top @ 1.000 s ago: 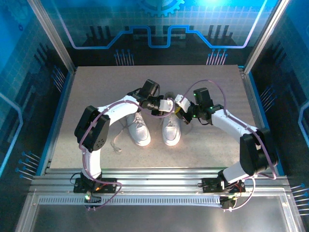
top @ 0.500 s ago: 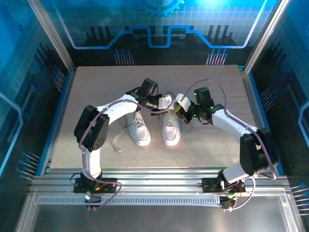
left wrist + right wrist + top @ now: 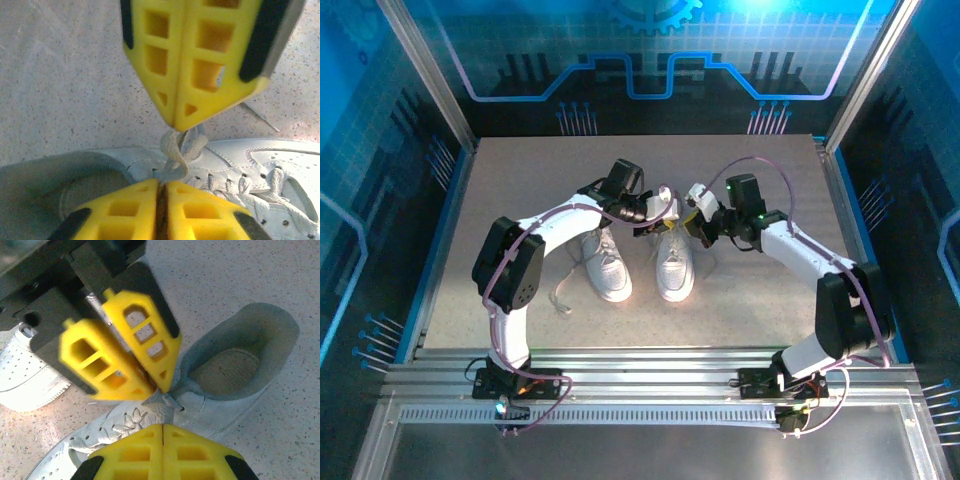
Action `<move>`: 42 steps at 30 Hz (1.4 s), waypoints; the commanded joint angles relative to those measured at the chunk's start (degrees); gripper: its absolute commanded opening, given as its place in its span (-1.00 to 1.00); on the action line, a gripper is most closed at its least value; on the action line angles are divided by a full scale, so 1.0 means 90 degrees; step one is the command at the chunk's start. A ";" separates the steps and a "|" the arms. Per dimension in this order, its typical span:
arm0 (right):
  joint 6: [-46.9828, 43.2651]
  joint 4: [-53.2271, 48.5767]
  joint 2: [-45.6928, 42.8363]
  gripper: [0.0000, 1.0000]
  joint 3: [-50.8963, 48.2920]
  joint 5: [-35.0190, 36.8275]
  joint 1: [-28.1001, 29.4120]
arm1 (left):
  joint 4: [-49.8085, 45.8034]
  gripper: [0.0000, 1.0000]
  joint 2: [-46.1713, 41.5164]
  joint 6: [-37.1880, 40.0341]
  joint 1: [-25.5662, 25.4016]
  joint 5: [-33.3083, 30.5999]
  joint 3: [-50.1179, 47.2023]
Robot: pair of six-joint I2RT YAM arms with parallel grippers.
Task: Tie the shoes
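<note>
Shoes (image 3: 674,272) lie unmoved; left gripper (image 3: 161,187), opening, and right gripper (image 3: 177,125), clamped on one lace (image 3: 175,150), have risen slightly.

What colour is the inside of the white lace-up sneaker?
Greyish; the sneaker's inner opening shows best from the right wrist.

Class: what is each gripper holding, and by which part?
Right gripper grips one short stretch of white lace at the top eyelets of the shoe on the right; left gripper is opening and holds nothing.
</note>
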 commanded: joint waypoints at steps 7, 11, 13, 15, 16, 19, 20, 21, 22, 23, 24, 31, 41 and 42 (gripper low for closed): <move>0.0065 -0.0034 0.0135 -1.00 0.0218 -0.0175 -0.0055 | 0.0095 -0.43 -0.0065 0.0057 0.0081 0.0298 -0.0025; 0.0061 -0.0106 0.0163 -1.00 0.0239 -0.0170 -0.0055 | 0.0176 -0.17 -0.0091 0.0191 0.0085 0.0362 -0.0138; 0.0034 -0.0140 0.0156 -1.00 0.0247 -0.0165 -0.0042 | 0.0238 -0.04 -0.0166 0.0367 0.0081 0.0384 -0.0261; -0.0047 -0.0189 0.0150 -1.00 0.0241 -0.0156 -0.0017 | 0.0231 0.02 -0.0225 0.0608 0.0072 0.0355 -0.0366; -0.0108 -0.0194 0.0143 -1.00 0.0226 -0.0151 -0.0001 | 0.0202 0.04 -0.0245 0.0726 0.0074 0.0320 -0.0401; -0.0199 -0.0221 0.0131 -1.00 0.0198 -0.0098 0.0029 | 0.0030 0.07 -0.0241 0.1023 0.0063 0.0237 -0.0415; -0.0237 -0.0253 0.0135 -1.00 0.0197 -0.0088 0.0029 | -0.0017 0.07 -0.0241 0.1101 0.0054 0.0209 -0.0422; -0.0260 -0.0272 0.0139 -1.00 0.0208 -0.0080 0.0043 | -0.0048 0.08 -0.0241 0.1192 0.0049 0.0175 -0.0427; -0.0295 -0.0304 0.0145 -1.00 0.0212 -0.0074 0.0056 | -0.0063 0.09 -0.0241 0.1267 0.0034 0.0131 -0.0440; -0.0313 -0.0331 0.0155 -1.00 0.0225 -0.0049 0.0058 | -0.0098 0.09 -0.0250 0.1341 0.0029 0.0098 -0.0441; -0.0338 -0.0354 0.0165 -1.00 0.0231 -0.0031 0.0073 | -0.0115 0.09 -0.0250 0.1387 0.0019 0.0063 -0.0442; -0.0444 -0.0473 0.0231 -1.00 0.0290 0.0040 0.0167 | 0.0061 0.04 -0.0304 0.1737 -0.0127 -0.0362 -0.0603; -0.0490 -0.0503 0.0216 -1.00 0.0296 0.0051 0.0199 | 0.0066 -0.58 -0.0265 0.1382 -0.0195 -0.0281 -0.0425; -0.0486 -0.0503 0.0197 -1.00 0.0289 0.0042 0.0190 | 0.0044 -0.63 -0.0260 0.1334 -0.0190 -0.0267 -0.0394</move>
